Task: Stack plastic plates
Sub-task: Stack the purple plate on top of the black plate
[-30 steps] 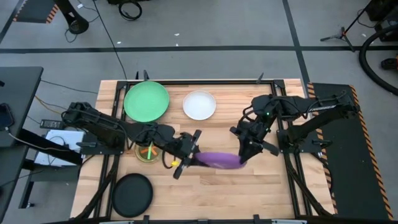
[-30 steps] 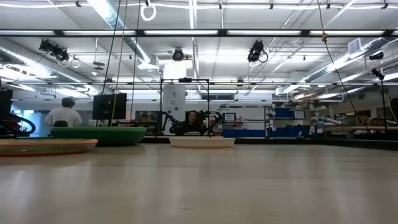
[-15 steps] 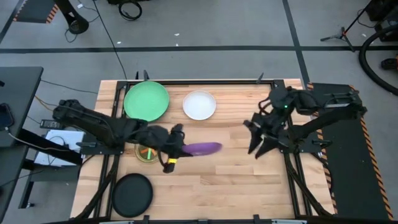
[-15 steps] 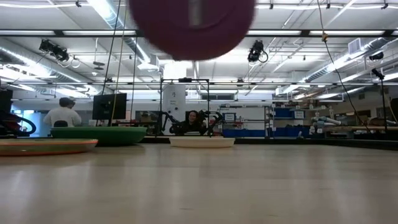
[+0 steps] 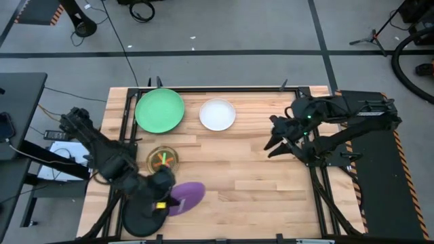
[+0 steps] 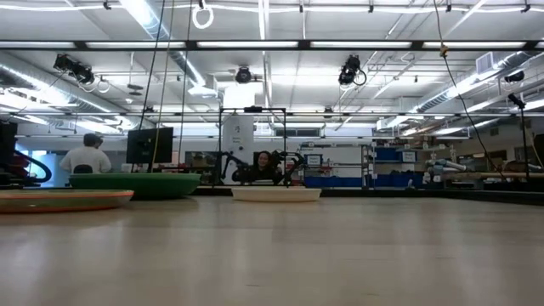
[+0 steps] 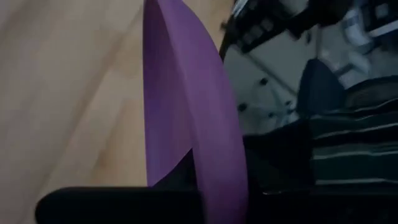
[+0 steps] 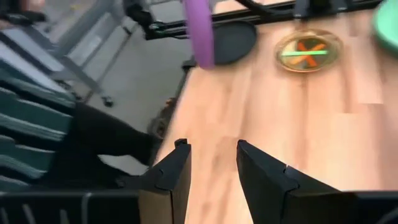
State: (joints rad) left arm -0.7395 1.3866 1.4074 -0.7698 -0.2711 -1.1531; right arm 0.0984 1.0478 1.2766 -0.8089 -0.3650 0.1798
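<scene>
Since half a second ago the left gripper (image 5: 165,200) has swung from the middle of the worktop (image 5: 271,196) toward its near left corner, carrying the purple plate (image 5: 184,196) with it, so the plate now hangs tilted just beside and partly over the black plate (image 5: 139,215). Its jaws are clamped on the purple plate's rim, which the left wrist view shows edge-on (image 7: 186,118) running up from between the dark fingers. Over the same interval the right gripper (image 5: 276,139) has hardly shifted; it hovers at the right side of the worktop with its jaws parted by a narrow gap and nothing between them, seen clearly in the right wrist view (image 8: 211,165). At the far edge lie the large green plate (image 5: 160,110) and, well apart to its right, the white plate (image 5: 218,114). Between the green plate and the black one sits a small translucent dish (image 5: 163,160) showing orange and lime. From table height the purple plate is out of sight, while the green plate (image 6: 136,183) and white plate (image 6: 275,193) rest flat, with people in the room behind.
</scene>
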